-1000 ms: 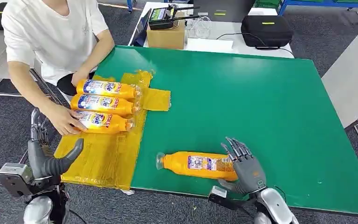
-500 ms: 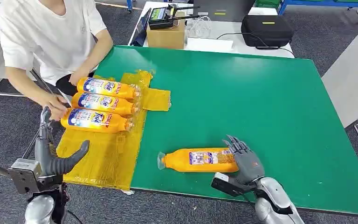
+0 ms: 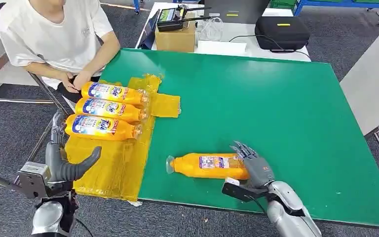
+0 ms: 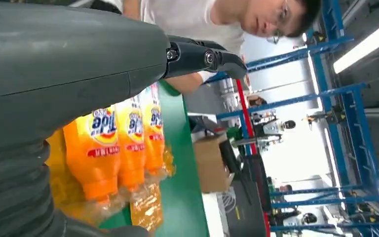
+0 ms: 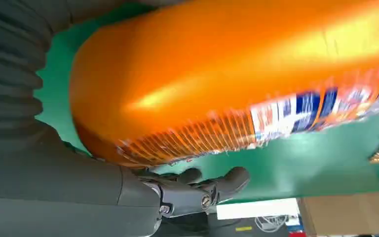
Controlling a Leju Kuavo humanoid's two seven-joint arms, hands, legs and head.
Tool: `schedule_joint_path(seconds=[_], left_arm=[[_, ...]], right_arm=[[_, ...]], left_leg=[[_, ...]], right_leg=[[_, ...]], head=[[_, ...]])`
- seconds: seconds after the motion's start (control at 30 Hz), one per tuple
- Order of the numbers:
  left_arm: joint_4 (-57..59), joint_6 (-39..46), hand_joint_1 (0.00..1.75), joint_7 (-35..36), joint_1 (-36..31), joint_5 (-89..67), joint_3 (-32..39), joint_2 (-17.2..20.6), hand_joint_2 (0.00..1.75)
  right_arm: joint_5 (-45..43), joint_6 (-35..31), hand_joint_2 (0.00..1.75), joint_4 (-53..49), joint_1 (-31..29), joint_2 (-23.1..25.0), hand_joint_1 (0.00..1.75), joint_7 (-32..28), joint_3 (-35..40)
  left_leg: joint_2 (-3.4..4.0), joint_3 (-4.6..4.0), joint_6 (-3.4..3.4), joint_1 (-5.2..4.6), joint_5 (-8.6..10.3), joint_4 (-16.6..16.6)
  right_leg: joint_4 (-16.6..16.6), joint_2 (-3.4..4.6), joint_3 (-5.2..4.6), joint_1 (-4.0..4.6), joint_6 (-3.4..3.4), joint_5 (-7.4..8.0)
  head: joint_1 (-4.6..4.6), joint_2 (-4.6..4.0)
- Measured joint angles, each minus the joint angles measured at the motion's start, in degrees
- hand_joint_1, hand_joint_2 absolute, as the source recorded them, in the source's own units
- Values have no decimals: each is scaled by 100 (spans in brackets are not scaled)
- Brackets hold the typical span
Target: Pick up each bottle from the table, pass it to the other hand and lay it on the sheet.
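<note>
Head view: one orange bottle (image 3: pixel 208 166) lies on its side on the green surface (image 3: pixel 256 98), long axis running across the robot's front, clear cap end pointing toward the robot's left and the yellow sheet (image 3: pixel 111 165), base end at the right robot hand (image 3: pixel 254 165). The right robot hand lies at that base, fingers spread and reaching over the bottle's end; whether they grip it or merely rest against it cannot be told. Right wrist view: the bottle's (image 5: pixel 237 84) orange body is close against the palm side, with dark fingers (image 5: pixel 212 185) beyond it over the green surface (image 5: pixel 296 153). Left robot hand (image 3: pixel 61 163): raised off the near left corner of the surface, fingers apart and upward, thumb out to the side, holding nothing. Three more orange bottles (image 3: pixel 108 108) lie side by side on the yellow sheet, just beyond the left robot hand, caps pointing toward the right robot hand's side, parallel to the single bottle. Left wrist view: the same three bottles (image 4: pixel 121 143) in a row past the hand's grey cover. A person (image 3: pixel 54 37) in a white shirt sits at the far left corner, hands near the farthest bottle.
</note>
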Motion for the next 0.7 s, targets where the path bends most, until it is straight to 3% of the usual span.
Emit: schedule_joint_path(seconds=[0.53, 0.7], left_arm=[[144, -236, 0, -74, -63, 39, -76, 151, 175], [142, -359, 0, -107, -4, 13, -184, 177, 175]], right_arm=[[-147, 418, 175, 958, -654, 24, 175, -167, 238], [-548, 531, 175, 1211, -764, 39, 175, -428, 280]], left_leg=[[43, 47, 0, 0, -3, -1], [41, 72, -1, 1, -3, -1]], right_leg=[[-2, 32, 22, 1, -1, 2], [-2, 32, 50, 1, -1, 2]], head=[[0, 0], [0, 0]])
